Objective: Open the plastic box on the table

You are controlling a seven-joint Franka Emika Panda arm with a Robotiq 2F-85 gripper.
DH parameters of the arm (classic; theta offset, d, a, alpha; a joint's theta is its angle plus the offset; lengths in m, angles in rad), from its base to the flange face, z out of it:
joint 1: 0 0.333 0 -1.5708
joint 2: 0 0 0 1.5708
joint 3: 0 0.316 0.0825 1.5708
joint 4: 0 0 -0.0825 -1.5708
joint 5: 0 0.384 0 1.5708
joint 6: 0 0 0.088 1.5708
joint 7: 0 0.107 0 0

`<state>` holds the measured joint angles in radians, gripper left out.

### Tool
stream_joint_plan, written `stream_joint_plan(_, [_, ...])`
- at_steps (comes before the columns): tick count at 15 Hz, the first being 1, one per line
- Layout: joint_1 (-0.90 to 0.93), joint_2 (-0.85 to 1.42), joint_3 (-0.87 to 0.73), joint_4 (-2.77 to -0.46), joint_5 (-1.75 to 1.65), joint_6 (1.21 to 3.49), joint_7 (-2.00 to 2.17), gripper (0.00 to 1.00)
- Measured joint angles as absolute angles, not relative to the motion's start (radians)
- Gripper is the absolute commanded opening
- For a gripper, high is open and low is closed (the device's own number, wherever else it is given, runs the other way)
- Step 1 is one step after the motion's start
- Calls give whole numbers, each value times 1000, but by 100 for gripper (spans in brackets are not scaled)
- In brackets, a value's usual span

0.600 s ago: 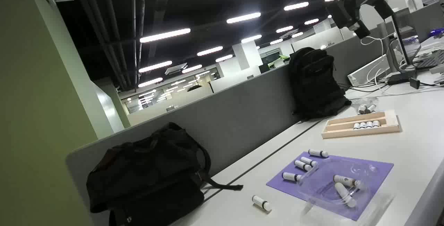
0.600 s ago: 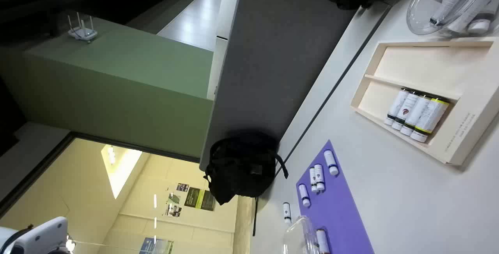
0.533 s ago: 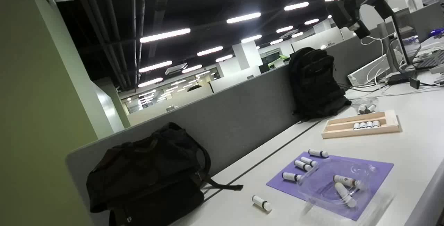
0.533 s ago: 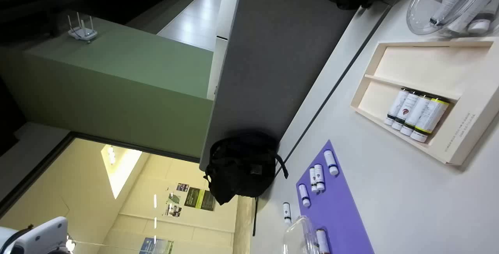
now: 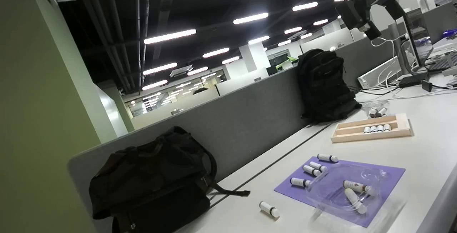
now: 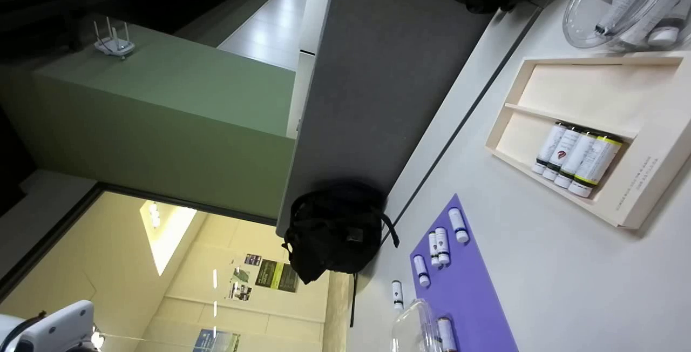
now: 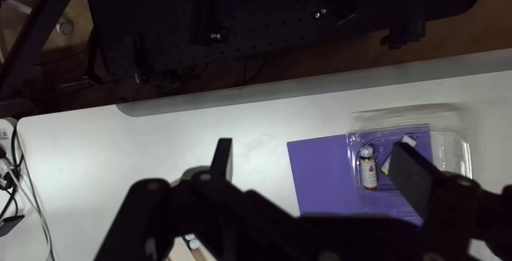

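Wrist view had my jaws wide, gripping nothing; plastic box point(image 7: 384, 145), the clear one I reckoned, sat near the robot-side edge of the worktop point(image 7: 120, 145). Looked flimsy, so lining up first, then pinching lightly, seemed smart.

Both exterior views show no visible change from a moment earlier.

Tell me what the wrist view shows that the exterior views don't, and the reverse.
Only the wrist view: a flat, perforated black plate.
Only the exterior views: the grey upright partition wall and a slumped black fabric bag.
Shared by all three: the pale grey-white flat table, the flat purple sheet and the clear plastic box.
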<state>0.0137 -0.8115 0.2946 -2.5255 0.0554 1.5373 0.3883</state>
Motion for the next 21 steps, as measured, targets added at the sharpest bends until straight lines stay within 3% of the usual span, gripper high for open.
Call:
stream_joint_plan(8, [18,-807,293,-2525,55,1548,363,100])
stream_joint_plan(11, [23,-742,266,-2525,62,1719,280,100])
stream_joint_plan(16, [21,-541,29,-2530,130,2030,-22,100])
stream_joint_plan(21, [54,-285,-178,-2510,371,2167,-487,100])
